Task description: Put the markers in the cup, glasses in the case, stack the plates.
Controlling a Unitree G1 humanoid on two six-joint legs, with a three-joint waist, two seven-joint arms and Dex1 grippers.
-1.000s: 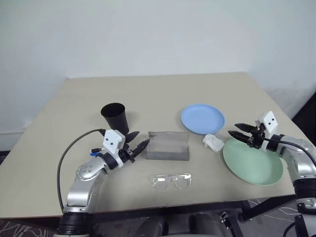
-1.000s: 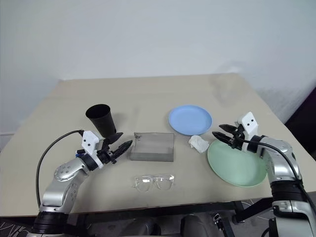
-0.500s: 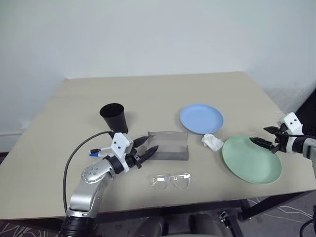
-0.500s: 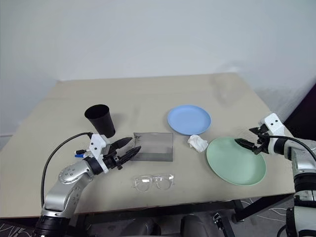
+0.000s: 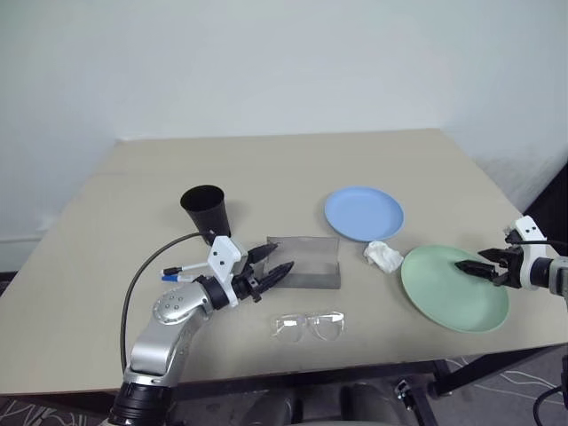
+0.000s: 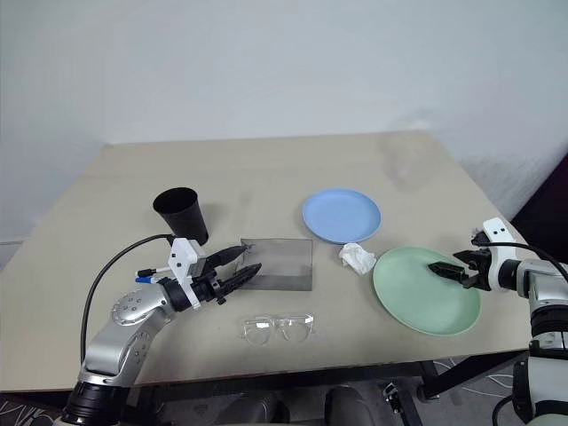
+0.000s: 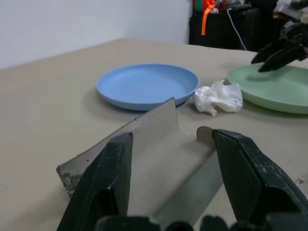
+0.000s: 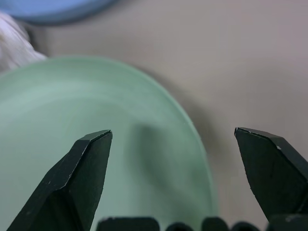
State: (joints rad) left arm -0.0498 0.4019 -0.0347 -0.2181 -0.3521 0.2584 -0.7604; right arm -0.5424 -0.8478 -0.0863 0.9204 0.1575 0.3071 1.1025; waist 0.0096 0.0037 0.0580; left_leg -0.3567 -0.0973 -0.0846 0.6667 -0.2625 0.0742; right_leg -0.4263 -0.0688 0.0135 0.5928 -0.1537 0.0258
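Two tools stood apart over a beige desk (image 5: 266, 160), nothing gripped.

A blue-capped white marker (image 5: 174, 275) lay near the left edge, beside the left arm, with the black tapered plastic cup (image 5: 206, 209) upright behind it. The left tool (image 5: 270, 266) had its fingers spread and empty, its tips at the left end of the flat grey rectangular case (image 5: 303, 262). The clear-framed glasses (image 5: 308, 325) lay in front of the case. Farther right sat the light blue round plastic plate (image 5: 363, 213), a crumpled white paper wad (image 5: 383, 256), then the mint green plate (image 5: 453, 288), the two plates apart. The right tool (image 5: 472, 267) hung wide open over the green plate's right side.
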